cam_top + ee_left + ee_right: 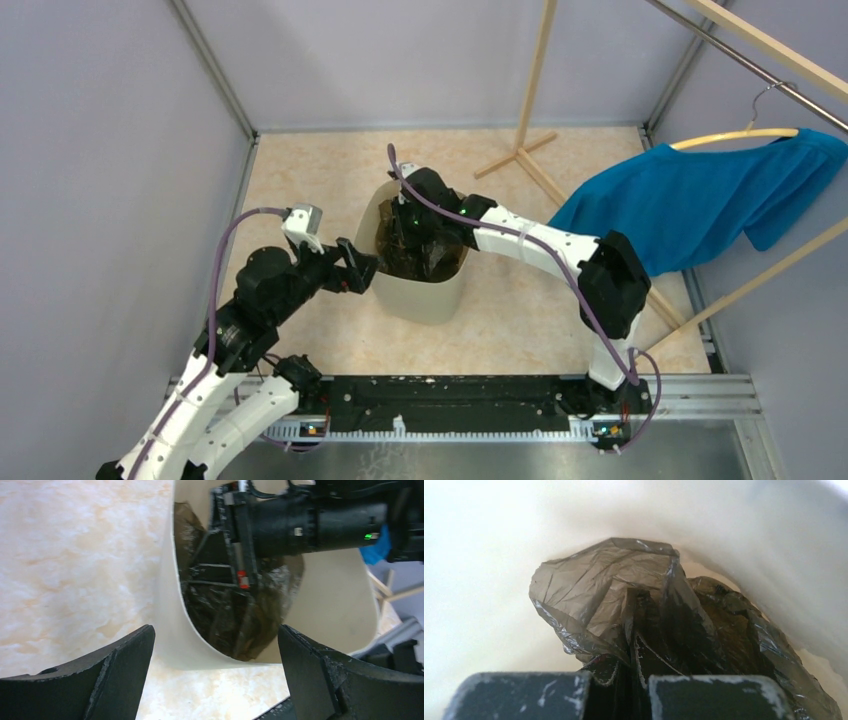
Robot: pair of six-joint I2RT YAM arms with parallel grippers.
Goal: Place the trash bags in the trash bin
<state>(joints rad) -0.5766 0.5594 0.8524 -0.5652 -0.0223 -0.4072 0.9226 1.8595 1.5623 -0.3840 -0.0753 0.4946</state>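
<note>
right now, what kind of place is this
Probably a robot test cell staged as a home corner: plain grey partition walls, a wooden clothes rack with a blue shirt, and a trash bin between two bench-mounted arms.

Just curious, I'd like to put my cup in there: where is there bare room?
The far-left corner of the table, between the wall and the trash bin, is bare; so is the strip between bin and black rail. Crowded: the bin's mouth, filled by the trash bag and right end effector, with the left end effector beside it.
</note>
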